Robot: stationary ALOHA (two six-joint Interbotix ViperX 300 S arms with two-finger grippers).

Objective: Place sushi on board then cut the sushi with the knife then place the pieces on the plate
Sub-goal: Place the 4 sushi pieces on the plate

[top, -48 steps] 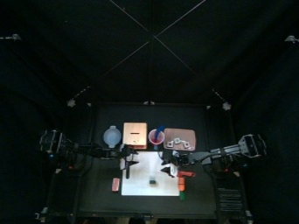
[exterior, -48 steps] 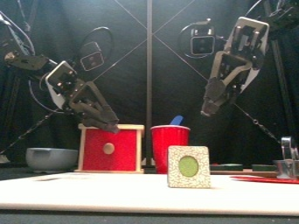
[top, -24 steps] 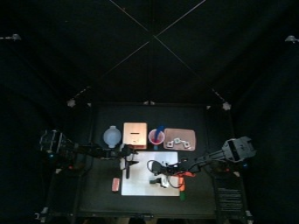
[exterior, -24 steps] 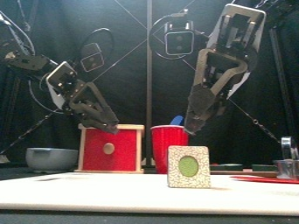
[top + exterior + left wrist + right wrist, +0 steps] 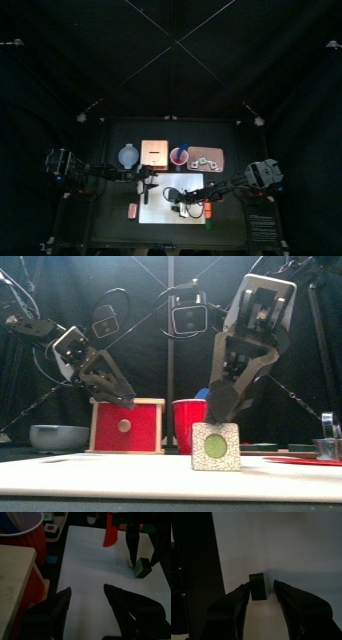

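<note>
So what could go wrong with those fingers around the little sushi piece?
The sushi stands upright on the board, between the right gripper's open fingers but nearer one of them. That finger may touch first and tip or push it instead of gripping it. Also, the left gripper hangs open over the same board, so the arms might bump if either swings across.

Top view v. dim, front brighter
</note>
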